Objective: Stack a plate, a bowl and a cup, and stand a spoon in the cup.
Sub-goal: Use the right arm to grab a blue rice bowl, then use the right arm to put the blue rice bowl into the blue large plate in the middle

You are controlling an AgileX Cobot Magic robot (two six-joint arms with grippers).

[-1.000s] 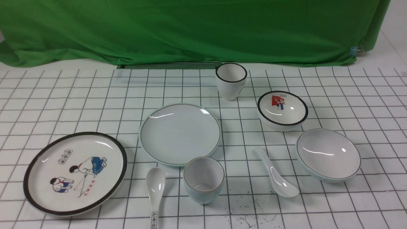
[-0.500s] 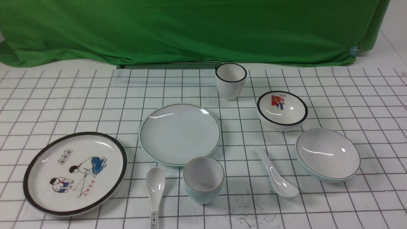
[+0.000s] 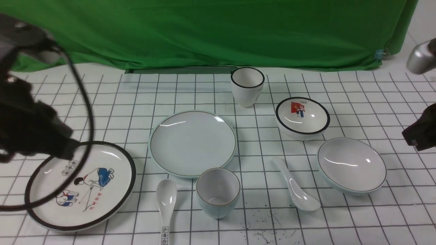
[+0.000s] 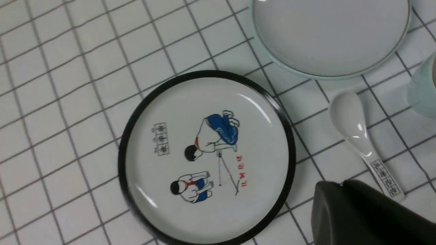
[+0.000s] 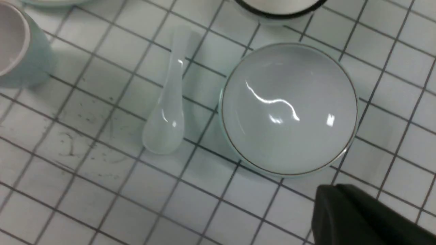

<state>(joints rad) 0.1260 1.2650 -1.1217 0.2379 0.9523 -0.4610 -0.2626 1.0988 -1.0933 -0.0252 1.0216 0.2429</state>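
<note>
The pale blue-green plate (image 3: 192, 143) (image 4: 330, 34) lies mid-table. In front of it stands the short cup (image 3: 218, 192) (image 5: 17, 51), upright and with nothing in it. At the right sits the plain bowl (image 3: 351, 165) (image 5: 289, 109), and the plain white spoon (image 3: 296, 185) (image 5: 167, 105) lies between cup and bowl. My left gripper (image 3: 69, 149) (image 4: 341, 183) hangs over the far edge of the cartoon plate, jaws together and holding nothing. Above the table, just right of the bowl, my right gripper (image 3: 414, 137) (image 5: 334, 185) is shut and holds nothing.
A black-rimmed cartoon plate (image 3: 80, 185) (image 4: 207, 156) lies front left, and beside it a spoon with black characters (image 3: 166, 204) (image 4: 357, 132). A black-rimmed white cup (image 3: 247, 86) and a small picture bowl (image 3: 302, 117) stand behind. Green cloth (image 3: 204, 30) backs the table.
Both arms have come into the front view, the left over the cartoon plate and the right beside the bowl. None of the dishes has moved.
</note>
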